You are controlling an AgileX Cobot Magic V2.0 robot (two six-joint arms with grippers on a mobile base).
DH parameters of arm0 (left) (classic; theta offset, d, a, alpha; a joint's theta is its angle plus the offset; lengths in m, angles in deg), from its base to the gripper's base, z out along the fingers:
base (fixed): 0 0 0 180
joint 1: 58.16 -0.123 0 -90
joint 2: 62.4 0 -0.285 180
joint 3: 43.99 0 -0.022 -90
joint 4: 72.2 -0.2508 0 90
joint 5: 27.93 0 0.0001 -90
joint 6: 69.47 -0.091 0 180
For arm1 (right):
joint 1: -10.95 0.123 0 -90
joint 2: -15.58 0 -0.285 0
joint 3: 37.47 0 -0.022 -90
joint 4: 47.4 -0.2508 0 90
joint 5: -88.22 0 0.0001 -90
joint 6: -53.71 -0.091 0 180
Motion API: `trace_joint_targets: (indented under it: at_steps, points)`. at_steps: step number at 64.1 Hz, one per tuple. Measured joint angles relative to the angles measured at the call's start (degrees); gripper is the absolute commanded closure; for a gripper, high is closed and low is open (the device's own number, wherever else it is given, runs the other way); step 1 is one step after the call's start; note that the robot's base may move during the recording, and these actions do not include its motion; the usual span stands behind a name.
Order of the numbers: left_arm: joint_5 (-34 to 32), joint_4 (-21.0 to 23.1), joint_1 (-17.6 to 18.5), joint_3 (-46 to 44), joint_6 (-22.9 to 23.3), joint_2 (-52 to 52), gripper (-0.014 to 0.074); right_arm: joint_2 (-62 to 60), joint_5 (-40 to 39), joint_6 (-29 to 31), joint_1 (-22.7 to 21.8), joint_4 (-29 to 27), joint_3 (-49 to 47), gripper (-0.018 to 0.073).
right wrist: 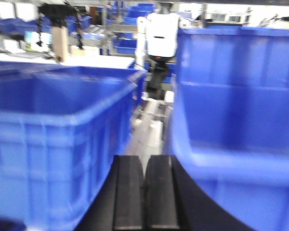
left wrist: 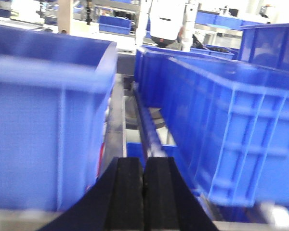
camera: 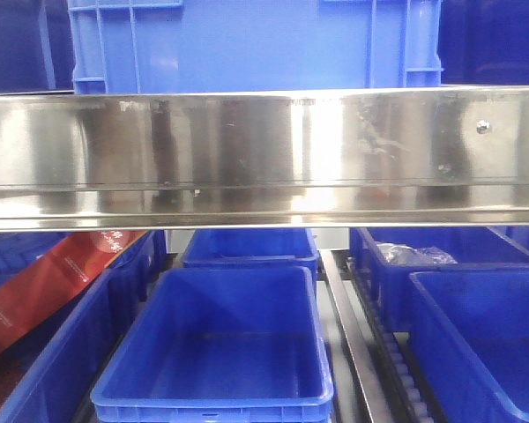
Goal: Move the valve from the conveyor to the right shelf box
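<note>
Both hands come up empty: left hand (left wrist: pixel 143 192) clenched, pads pressed together, and right hand (right wrist: pixel 145 197) clenched the same way, nothing between them. No valve in sight, just blue bins (camera: pixel 213 352) and a roller track under a steel shelf rail (camera: pixel 264 154). Judging by that, the pick hasn't begun; everything's left. A red bag (camera: pixel 44 291) carries print too small to read.
</note>
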Motion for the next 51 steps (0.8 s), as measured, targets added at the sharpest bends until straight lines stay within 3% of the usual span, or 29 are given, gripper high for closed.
trace_joint_targets:
  at_steps: [14, 51]
  points:
    - [0.2, 0.0, -0.2, 4.3, -0.1, 6.7, 0.0707, -9.4, -1.5, 0.0, -2.6, 1.8, 8.6, 0.0727]
    - [-0.4, 0.0, -0.2, 4.3, -0.2, 7.6, 0.0707, -12.5, -2.0, 0.0, -2.6, 1.8, 8.8, 0.0727]
